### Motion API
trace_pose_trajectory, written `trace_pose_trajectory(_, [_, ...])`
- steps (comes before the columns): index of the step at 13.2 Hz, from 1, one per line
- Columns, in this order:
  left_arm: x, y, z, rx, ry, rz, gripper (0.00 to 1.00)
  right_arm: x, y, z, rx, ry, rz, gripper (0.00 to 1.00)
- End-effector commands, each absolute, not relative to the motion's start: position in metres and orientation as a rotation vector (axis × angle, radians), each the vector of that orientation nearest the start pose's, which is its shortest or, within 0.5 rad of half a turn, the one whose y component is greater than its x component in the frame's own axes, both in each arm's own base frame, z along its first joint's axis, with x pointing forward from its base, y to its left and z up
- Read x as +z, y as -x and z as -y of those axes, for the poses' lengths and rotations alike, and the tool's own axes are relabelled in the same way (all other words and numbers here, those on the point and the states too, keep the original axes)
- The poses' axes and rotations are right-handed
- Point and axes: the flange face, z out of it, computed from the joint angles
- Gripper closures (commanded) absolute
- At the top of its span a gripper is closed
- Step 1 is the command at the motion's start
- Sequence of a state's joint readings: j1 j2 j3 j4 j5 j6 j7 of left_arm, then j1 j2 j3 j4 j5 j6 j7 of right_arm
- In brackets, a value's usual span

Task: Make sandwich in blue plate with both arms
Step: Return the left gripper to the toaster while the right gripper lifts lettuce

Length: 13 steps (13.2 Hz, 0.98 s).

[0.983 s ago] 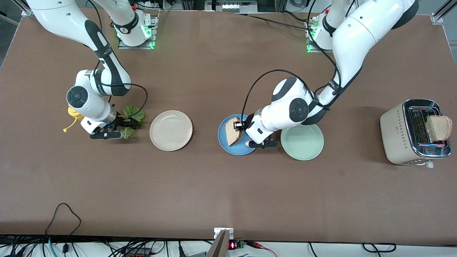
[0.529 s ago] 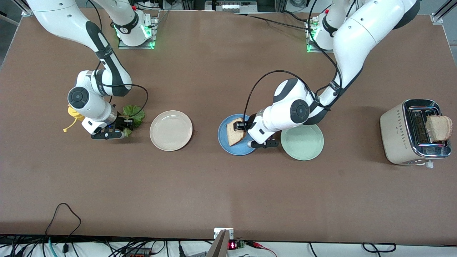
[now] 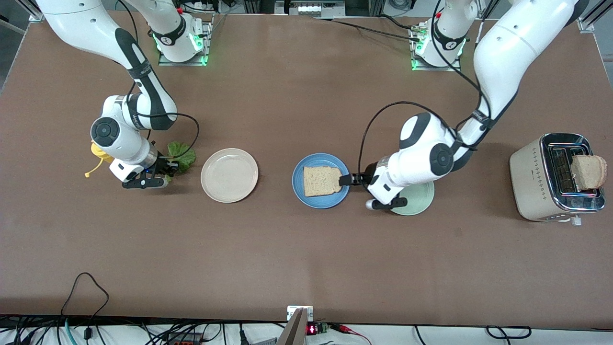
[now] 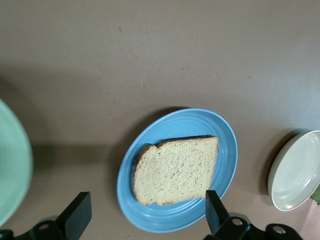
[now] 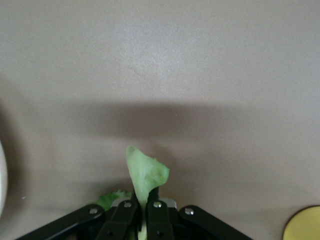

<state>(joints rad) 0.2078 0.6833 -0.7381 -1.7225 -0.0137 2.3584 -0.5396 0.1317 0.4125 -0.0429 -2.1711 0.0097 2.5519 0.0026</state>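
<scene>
Front view: on the worktop we see one bread slice flat in the blue plate; left end effector beside its rim.
Left wrist view: we find its fingers spread, holding nothing.
Right wrist view: right end effector is clamped on the lettuce leaf.

A cream-white plate sits on the brown table, and a pale green plate lies well apart from it toward the left arm's end. At that end stands a beige toaster with a bread slice sticking up from a slot. A yellow object lies at the right arm's end.
</scene>
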Motion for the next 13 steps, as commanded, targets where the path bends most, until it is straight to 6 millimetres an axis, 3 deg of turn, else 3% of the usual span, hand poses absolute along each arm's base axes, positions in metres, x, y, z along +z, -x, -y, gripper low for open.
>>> trace_pose_trajectory(1, [0.359, -0.606, 0.261, 0.044, 3.421, 0.158, 0.00, 0.242, -0.590, -0.053, 0.143, 3.153, 0.124, 1.00])
trace_pose_trajectory(3, [0.389, -0.610, 0.234, -0.109, 3.258, 0.029, 0.00, 0.279, -0.609, -0.057, 0.254, 3.142, 0.012, 1.00])
trace_pose_trajectory(5, [0.415, -0.615, 0.212, -0.158, 3.181, 0.032, 0.00, 0.303, -0.620, -0.073, 0.291, 3.145, -0.079, 1.00])
trace_pose_trajectory(7, [0.449, -0.627, 0.192, -0.154, 3.158, 0.050, 0.00, 0.318, -0.621, -0.112, 0.270, 3.156, -0.209, 1.00])
trace_pose_trajectory(8, [0.466, -0.634, 0.185, -0.165, 3.141, -0.029, 0.00, 0.322, -0.619, -0.141, 0.262, 3.154, -0.294, 1.00])
trace_pose_trajectory(10, [0.480, -0.651, 0.143, -0.192, 3.093, -0.200, 0.00, 0.345, -0.620, -0.195, 0.254, 3.004, -0.533, 1.00])
trace_pose_trajectory(13, [0.510, -0.651, 0.082, -0.218, 3.113, -0.015, 0.00, 0.343, -0.619, -0.270, 0.305, 2.874, -0.832, 1.00])
